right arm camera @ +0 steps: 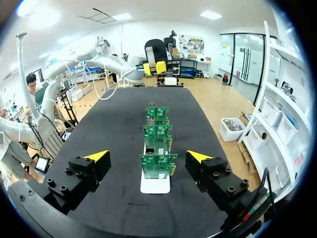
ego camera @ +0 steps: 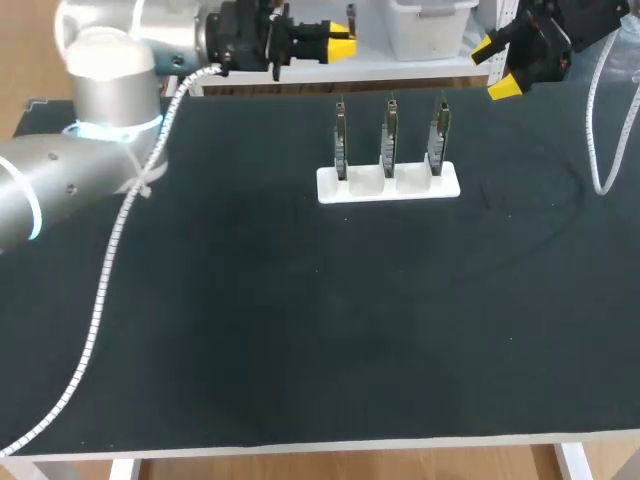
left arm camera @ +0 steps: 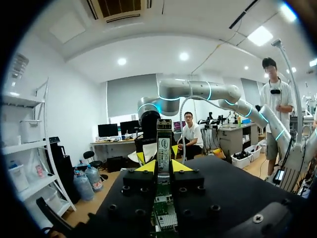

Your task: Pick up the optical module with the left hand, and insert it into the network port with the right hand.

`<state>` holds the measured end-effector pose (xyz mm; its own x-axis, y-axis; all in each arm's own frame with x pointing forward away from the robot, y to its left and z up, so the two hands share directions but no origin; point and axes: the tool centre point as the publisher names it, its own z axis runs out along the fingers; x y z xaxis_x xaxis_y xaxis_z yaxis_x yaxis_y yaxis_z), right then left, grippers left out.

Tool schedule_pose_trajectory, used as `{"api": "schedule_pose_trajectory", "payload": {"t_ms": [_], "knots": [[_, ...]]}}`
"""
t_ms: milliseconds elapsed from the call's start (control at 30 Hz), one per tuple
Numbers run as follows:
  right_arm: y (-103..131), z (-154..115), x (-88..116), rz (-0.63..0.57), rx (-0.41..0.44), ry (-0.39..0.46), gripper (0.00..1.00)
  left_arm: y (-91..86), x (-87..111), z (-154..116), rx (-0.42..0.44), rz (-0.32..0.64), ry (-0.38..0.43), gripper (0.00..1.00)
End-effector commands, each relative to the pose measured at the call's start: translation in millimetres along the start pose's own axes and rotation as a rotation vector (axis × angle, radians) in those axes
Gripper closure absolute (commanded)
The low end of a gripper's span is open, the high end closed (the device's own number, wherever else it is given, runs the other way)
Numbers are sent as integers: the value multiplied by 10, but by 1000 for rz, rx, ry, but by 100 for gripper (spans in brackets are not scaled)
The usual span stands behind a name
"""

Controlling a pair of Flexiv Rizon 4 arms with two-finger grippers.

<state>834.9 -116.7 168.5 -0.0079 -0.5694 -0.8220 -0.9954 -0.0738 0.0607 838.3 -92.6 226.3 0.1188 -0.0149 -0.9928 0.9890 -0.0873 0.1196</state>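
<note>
The optical module, a slim strip with a white label, stands upright between the yellow tips of my left gripper, which is shut on it. In the head view that gripper hangs over the table's far edge, left of the middle. Three green port boards stand upright in a white holder at the far middle. My right gripper is at the far right, open and holding nothing. From its wrist the gripper faces the row of boards end on, with my left gripper beyond them.
A white ribbed cable hangs from my right arm over the far right of the black mat. My left arm's cable trails across the mat's left side to the front edge.
</note>
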Motion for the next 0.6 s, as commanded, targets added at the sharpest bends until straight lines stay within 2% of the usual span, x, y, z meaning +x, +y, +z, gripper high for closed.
{"api": "schedule_pose_trajectory", "payload": {"t_ms": [33,233,400,600], "knots": [[-78,-17,1,0,-948,-2,0,182,73,159,72,-6,-4,100],[-78,-17,1,0,-948,-2,0,182,88,293,97,-32,28,100],[-78,-17,1,0,-948,-2,0,123,79,335,145,-102,27,100],[-78,-17,1,0,-948,-2,0,83,47,337,141,-112,45,100]]}}
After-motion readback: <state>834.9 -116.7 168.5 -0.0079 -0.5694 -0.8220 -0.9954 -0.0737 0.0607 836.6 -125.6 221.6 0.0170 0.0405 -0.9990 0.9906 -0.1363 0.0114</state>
